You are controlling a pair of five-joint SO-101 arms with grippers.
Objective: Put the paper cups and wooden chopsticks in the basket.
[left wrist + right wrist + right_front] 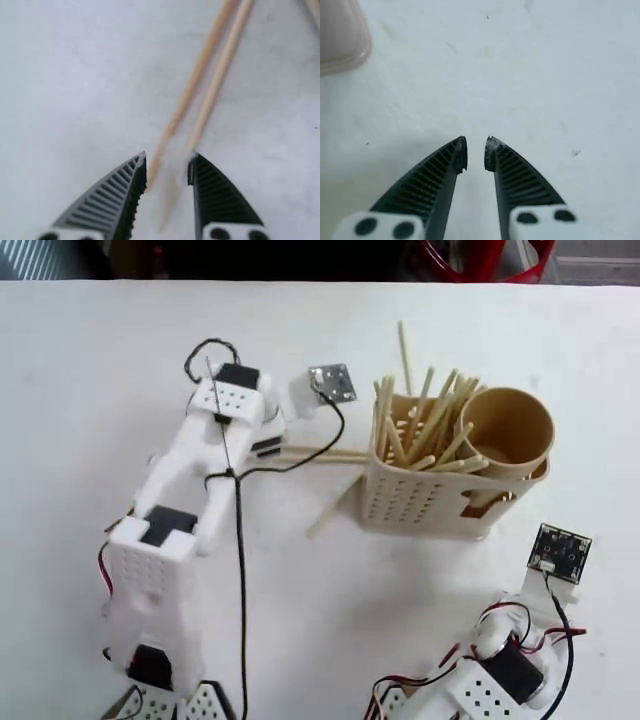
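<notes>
A cream perforated basket [410, 502] at the table's middle right holds several wooden chopsticks [425, 425] and a tan paper cup [508, 430]. Two more chopsticks [322, 453] lie side by side on the table left of the basket. My left gripper [167, 167] is down over their near ends, open, with both sticks [210, 80] between its fingers. Another chopstick [332, 512] slants against the basket's lower left corner. My right gripper [476, 150] hovers over bare table near the front right, slightly open, with nothing in it.
The white table [90, 360] has free room at the left and back. A corner of the basket [340, 35] shows beside my right gripper. The right arm [500, 680] sits at the front right edge. A black cable [240, 540] trails along the left arm.
</notes>
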